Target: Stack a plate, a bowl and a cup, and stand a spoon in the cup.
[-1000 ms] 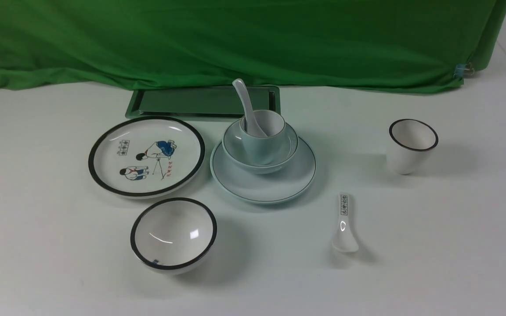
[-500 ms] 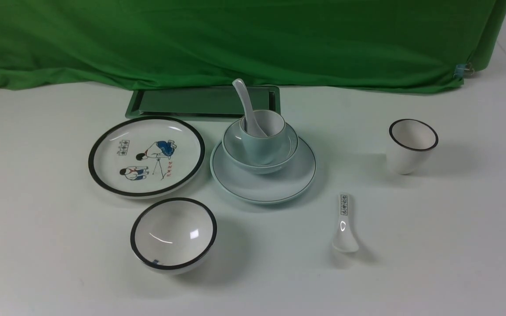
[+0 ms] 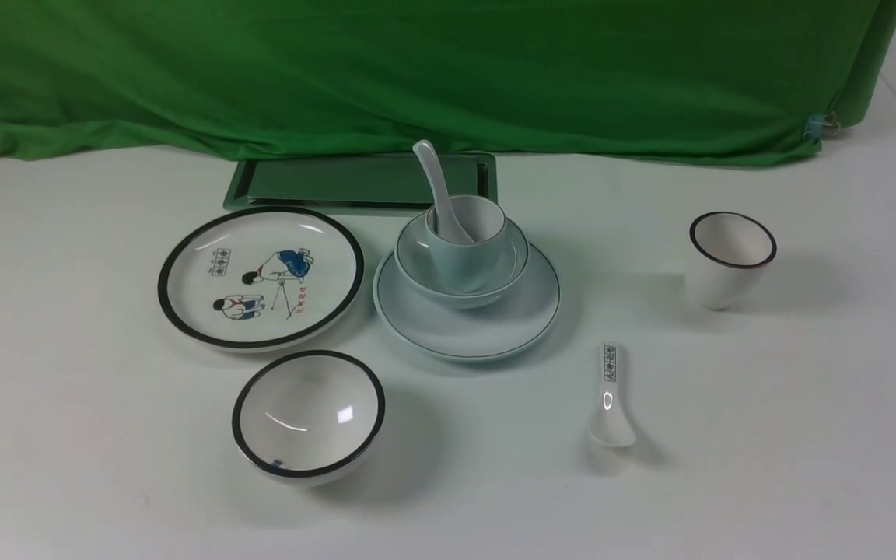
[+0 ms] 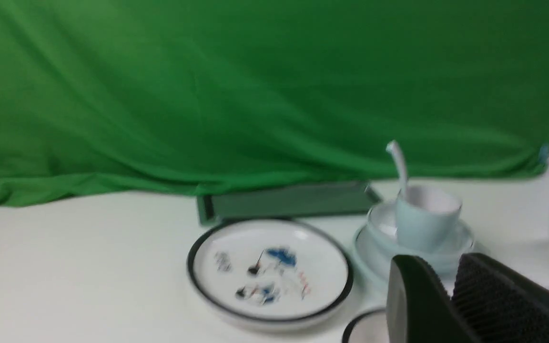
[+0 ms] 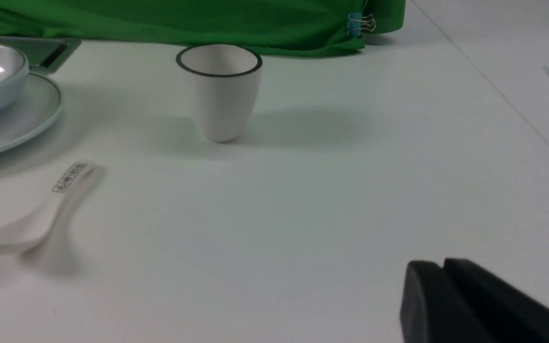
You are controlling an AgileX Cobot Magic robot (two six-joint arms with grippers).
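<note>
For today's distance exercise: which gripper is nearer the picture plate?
Left. The left gripper hangs well short of the picture plate; the right gripper is far off, facing the tall cup.

Open table (image 3: 767,435) between patterned spoon (image 3: 610,400) and black-rimmed cup (image 3: 730,258); picture plate (image 3: 260,276) just beside the stack's left.

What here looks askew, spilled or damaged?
Nothing stands out. The plain white ceramic spoon leans in the squat pale cup, nested in the pale bluish bowl on the plain pale plate. Nothing spilled or broken.
</note>
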